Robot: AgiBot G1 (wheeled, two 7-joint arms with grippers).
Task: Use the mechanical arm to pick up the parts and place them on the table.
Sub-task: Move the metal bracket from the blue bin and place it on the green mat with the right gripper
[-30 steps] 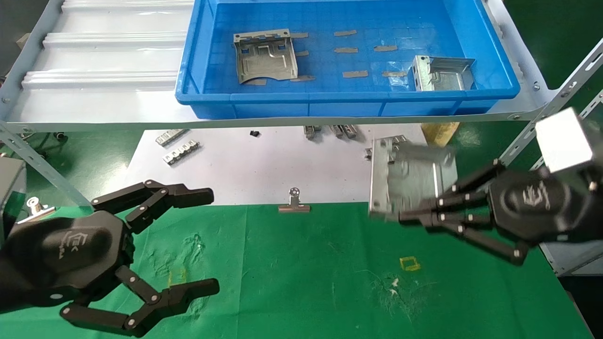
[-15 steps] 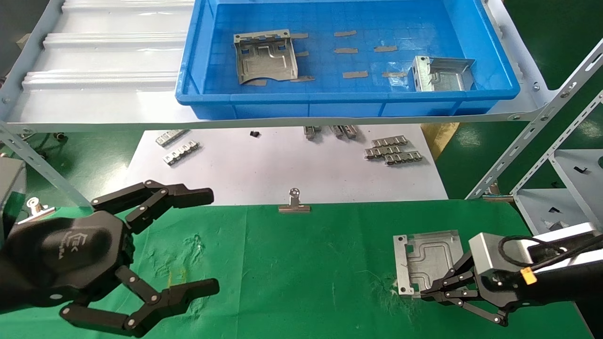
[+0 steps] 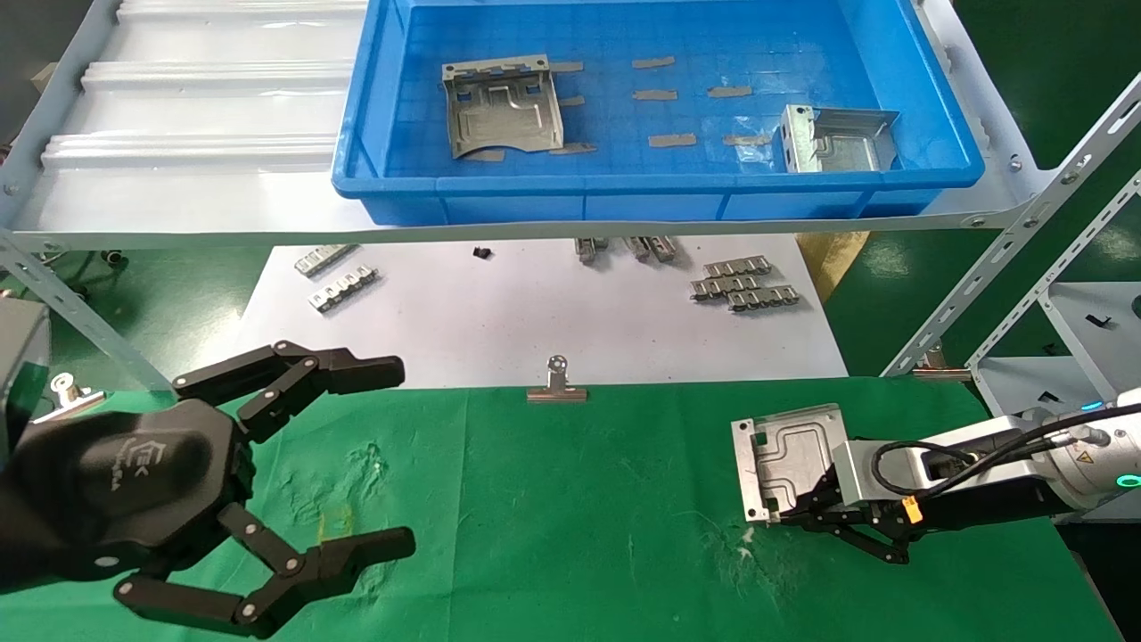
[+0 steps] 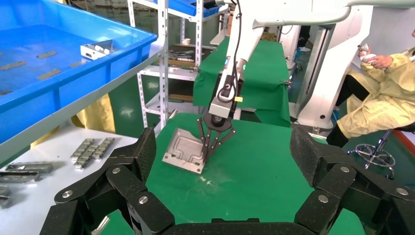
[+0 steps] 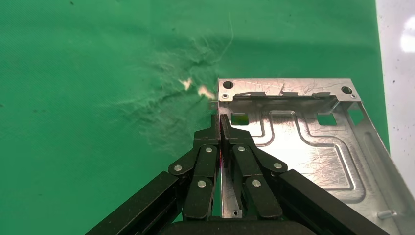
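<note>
grey shelf (image 3: 196, 192) | blue bin (image 3: 624, 192) | metal racks (image 4: 164, 63)

A white angular logo with a short line of lettering beneath it is showing on the black palm of the left gripper (image 3: 392, 455), the letters too small to read; no other text is showing.

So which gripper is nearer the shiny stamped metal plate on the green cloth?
Right: the right gripper grips the metal plate's edge; the left gripper hangs open far across the cloth.
</note>
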